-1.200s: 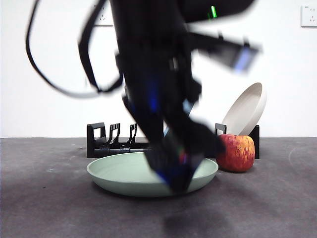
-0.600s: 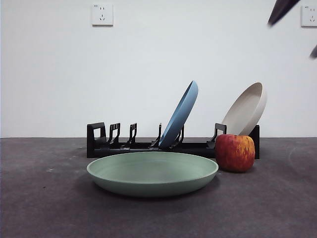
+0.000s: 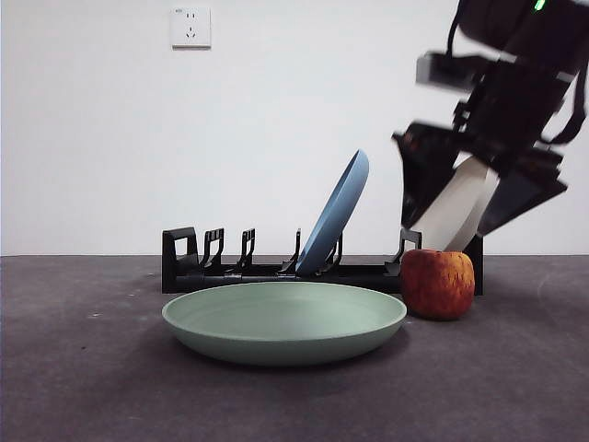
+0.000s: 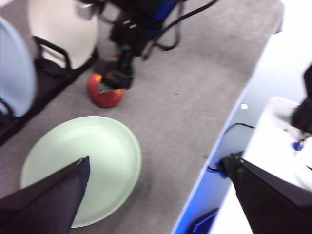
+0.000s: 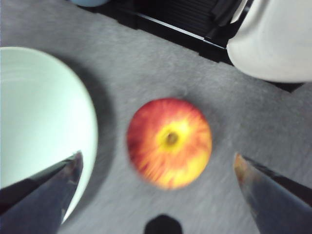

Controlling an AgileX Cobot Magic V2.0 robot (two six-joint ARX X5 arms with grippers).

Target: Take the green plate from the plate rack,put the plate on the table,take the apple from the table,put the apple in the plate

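Note:
The green plate (image 3: 285, 322) lies flat on the table (image 3: 92, 387), in front of the black plate rack (image 3: 230, 273). The red apple (image 3: 437, 284) stands on the table to the right of the plate, close to its rim. My right gripper (image 3: 469, 207) hangs open above the apple; in the right wrist view it (image 5: 156, 164) has the apple (image 5: 169, 143) centred below, between its spread jaws, not touching it, with the green plate (image 5: 39, 126) beside. My left gripper (image 4: 158, 195) is open and empty, high above the green plate (image 4: 80, 168) and the apple (image 4: 105, 92).
A blue plate (image 3: 333, 214) and a beige plate (image 3: 456, 204) lean in the rack, the beige one right behind the apple and my right gripper. The table's edge (image 4: 224, 136) shows in the left wrist view. A wall socket (image 3: 190, 28) is behind.
The arm that stood over the green plate one second ago has risen out of the front view. My right arm has come down from the top right to above the apple.

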